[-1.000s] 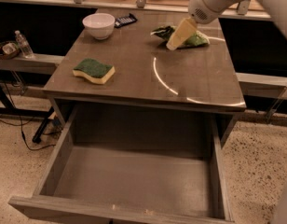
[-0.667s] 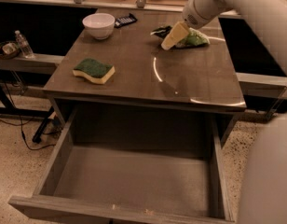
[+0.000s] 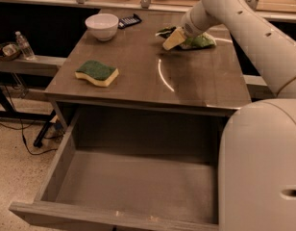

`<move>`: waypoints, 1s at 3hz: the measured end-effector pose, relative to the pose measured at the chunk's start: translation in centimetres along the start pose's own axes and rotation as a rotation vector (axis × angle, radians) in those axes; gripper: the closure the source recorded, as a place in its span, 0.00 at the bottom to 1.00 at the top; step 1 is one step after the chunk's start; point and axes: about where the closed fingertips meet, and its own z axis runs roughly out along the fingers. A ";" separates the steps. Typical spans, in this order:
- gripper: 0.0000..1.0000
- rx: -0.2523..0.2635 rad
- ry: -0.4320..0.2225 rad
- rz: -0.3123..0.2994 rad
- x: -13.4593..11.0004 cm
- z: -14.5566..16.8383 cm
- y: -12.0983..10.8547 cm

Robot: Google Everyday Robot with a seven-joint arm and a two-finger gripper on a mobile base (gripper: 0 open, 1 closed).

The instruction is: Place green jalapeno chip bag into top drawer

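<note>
The green jalapeno chip bag lies on the far right of the grey table top. My gripper is low over the table at the bag's left end, touching or just in front of it, and hides part of it. A dark bit shows just behind the gripper. The top drawer stands pulled out under the table's front edge, with nothing in it.
A green-and-yellow sponge lies at the table's left front. A white bowl and a dark flat device sit at the far left. My arm and base fill the right side. A water bottle stands on a left shelf.
My gripper has moved a little left and down along the chip bag. My arm and body now fill more of the right side. The bag has stayed in place.
</note>
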 end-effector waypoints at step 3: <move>0.99 -0.027 -0.066 -0.016 -0.1 -5.2 2.8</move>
